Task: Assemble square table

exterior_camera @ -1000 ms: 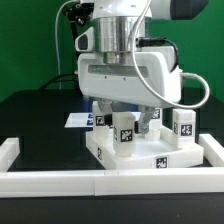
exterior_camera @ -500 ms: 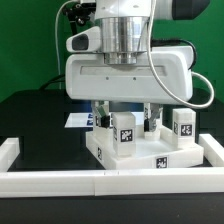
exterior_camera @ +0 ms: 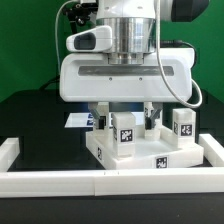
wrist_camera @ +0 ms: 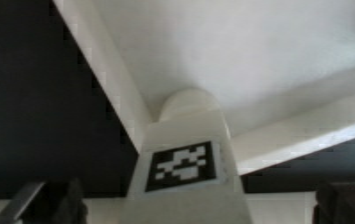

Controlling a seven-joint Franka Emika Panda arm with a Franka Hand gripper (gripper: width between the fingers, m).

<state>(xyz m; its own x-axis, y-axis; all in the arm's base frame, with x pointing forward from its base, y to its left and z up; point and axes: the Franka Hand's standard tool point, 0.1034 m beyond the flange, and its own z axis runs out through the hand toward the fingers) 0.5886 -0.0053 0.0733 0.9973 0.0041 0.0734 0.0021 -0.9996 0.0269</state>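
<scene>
The square table's white panel [exterior_camera: 140, 155] lies flat near the front wall, with a tag on its front edge. A white tagged leg [exterior_camera: 125, 135] stands upright on it. My gripper [exterior_camera: 126, 120] hangs straight over this leg, open, one finger on each side and gaps between. In the wrist view the leg [wrist_camera: 192, 150] rises from the panel [wrist_camera: 263, 50] between the dark fingertips [wrist_camera: 46, 205] of my gripper [wrist_camera: 195, 208]. A second leg [exterior_camera: 182, 125] stands at the exterior view's right. A third tagged leg [exterior_camera: 103, 121] shows partly behind one finger.
A long low white wall [exterior_camera: 100, 181] edges the black surface in front, with side pieces at both ends. The marker board [exterior_camera: 75, 120] lies flat behind the panel at the exterior view's left. A green backdrop stands behind.
The hand has turned about its upright axis and now faces the exterior camera broadside, so the fingers show wider apart round the leg. The jaws stay open; the leg and panel have not moved.
</scene>
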